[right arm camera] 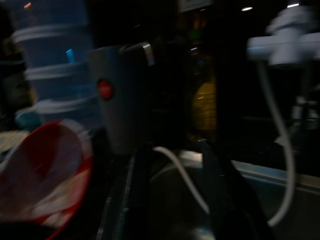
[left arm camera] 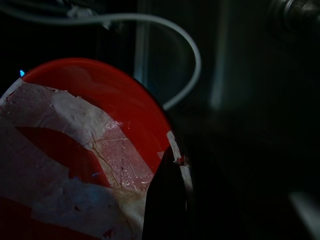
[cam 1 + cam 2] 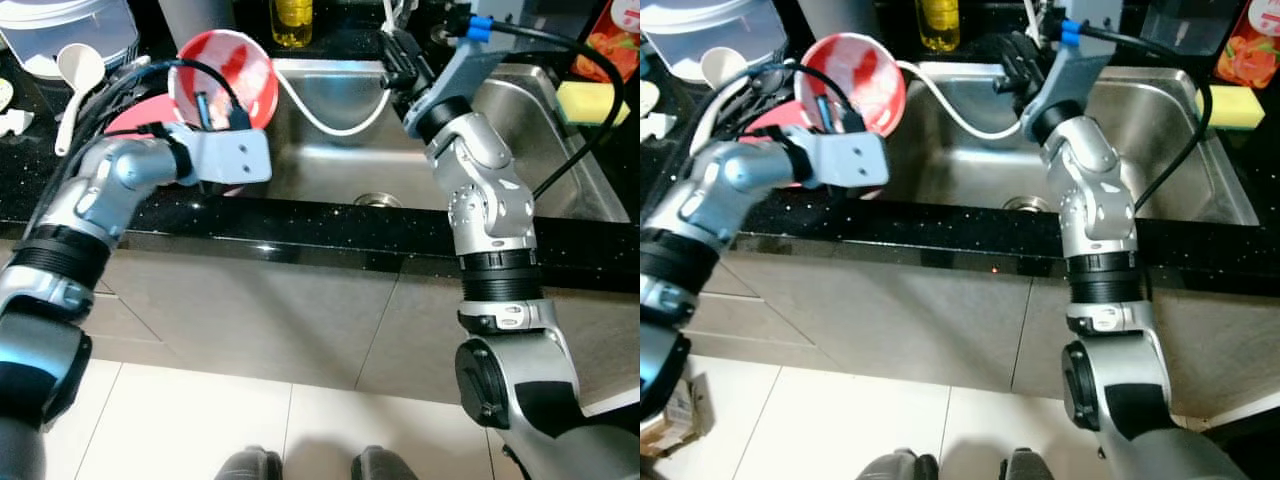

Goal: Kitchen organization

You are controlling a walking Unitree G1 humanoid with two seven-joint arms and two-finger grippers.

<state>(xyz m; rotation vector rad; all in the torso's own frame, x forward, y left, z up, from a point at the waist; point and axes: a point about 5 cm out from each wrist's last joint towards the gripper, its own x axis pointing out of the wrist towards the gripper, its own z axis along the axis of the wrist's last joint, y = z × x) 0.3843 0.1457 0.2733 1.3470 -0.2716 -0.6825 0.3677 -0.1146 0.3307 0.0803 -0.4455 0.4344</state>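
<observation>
A red bowl [image 3: 225, 75] with white patches is held tilted over the counter at the left edge of the steel sink [image 3: 330, 160]. My left gripper [image 3: 222, 112] is shut on its near rim; in the left wrist view one black finger [image 2: 165, 200] lies across the bowl's edge [image 2: 90, 115]. My right gripper [image 3: 398, 55] hovers open over the back of the sink, close to a white hose [image 3: 335, 125], and has nothing between its fingers.
A pink plate [image 3: 135, 115] lies under the bowl. A white spoon [image 3: 75, 75] and a clear plastic container [image 3: 70, 25] sit at the far left. A yellow bottle [image 3: 291, 22] stands behind the sink, a yellow sponge [image 3: 590, 100] to its right. The black counter edge [image 3: 300, 215] runs in front.
</observation>
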